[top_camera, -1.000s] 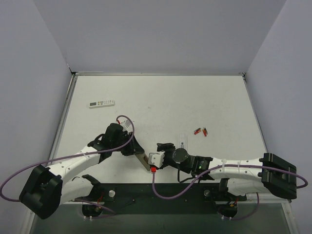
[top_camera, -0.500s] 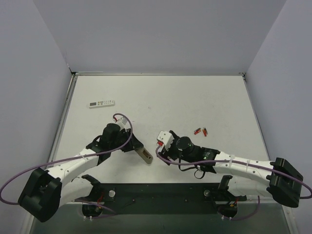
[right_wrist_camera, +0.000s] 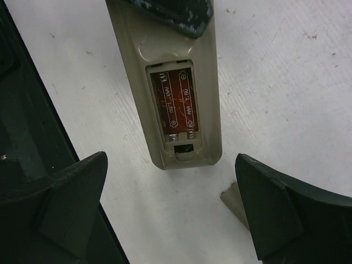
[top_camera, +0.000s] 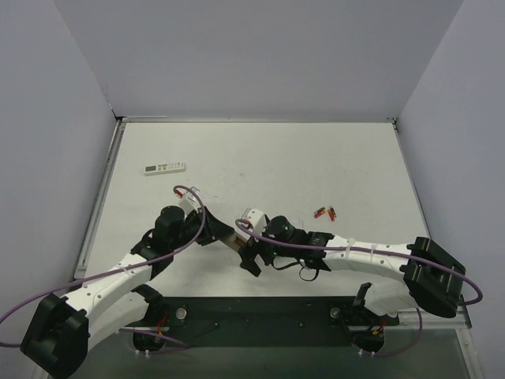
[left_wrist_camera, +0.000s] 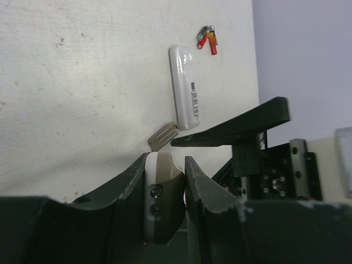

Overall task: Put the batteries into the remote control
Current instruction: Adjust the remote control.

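My left gripper (top_camera: 218, 235) (left_wrist_camera: 165, 160) is shut on one end of the remote control (top_camera: 231, 239) (left_wrist_camera: 160, 192), a slim white body with a grey-beige back. In the right wrist view the remote control (right_wrist_camera: 179, 49) lies back-up, its battery compartment (right_wrist_camera: 177, 104) uncovered, showing springs and no cells. My right gripper (top_camera: 252, 257) (right_wrist_camera: 173, 209) stands open just off the remote's free end, touching nothing. The batteries (top_camera: 324, 212) (left_wrist_camera: 207, 39) lie together on the table, to the right and apart from both grippers.
A small grey-beige cover (right_wrist_camera: 234, 203) (left_wrist_camera: 163, 136) lies flat beside the remote's free end. A white rectangular piece with a barcode label (left_wrist_camera: 184, 88) rests between it and the batteries. A longer white remote (top_camera: 164, 167) sits far left. The dark base rail (top_camera: 260, 316) runs along the near edge.
The right jaws have spread wide. The right gripper drew back, then returned to the remote's free end. The left arm has carried the remote up and slightly farther.
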You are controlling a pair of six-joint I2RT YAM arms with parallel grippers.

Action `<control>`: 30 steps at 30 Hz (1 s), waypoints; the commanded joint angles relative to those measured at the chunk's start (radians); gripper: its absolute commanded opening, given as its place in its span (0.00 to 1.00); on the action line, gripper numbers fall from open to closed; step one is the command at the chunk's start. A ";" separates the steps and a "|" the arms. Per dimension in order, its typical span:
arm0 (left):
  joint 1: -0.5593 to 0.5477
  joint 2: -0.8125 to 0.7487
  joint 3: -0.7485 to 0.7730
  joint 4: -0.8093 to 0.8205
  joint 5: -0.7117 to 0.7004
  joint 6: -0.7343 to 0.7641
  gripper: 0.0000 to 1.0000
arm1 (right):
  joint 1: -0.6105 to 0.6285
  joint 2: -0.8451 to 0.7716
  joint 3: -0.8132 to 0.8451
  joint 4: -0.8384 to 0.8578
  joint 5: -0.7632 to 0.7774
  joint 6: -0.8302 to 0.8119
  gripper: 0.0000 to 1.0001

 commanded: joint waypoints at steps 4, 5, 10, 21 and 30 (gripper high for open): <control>0.003 -0.047 0.021 0.098 0.058 -0.057 0.00 | 0.033 0.042 0.042 0.054 0.009 -0.023 0.81; 0.003 -0.045 0.021 0.103 0.064 -0.057 0.00 | 0.036 0.043 0.044 0.065 0.022 -0.029 0.77; 0.003 -0.055 0.006 0.141 0.078 -0.087 0.00 | 0.050 0.029 0.045 0.078 0.042 -0.058 0.35; -0.014 -0.173 -0.105 0.244 -0.076 -0.204 0.50 | 0.107 0.002 0.076 0.095 0.147 0.029 0.00; -0.147 -0.358 -0.186 0.247 -0.419 -0.231 0.79 | 0.159 0.046 0.136 0.080 0.262 0.117 0.00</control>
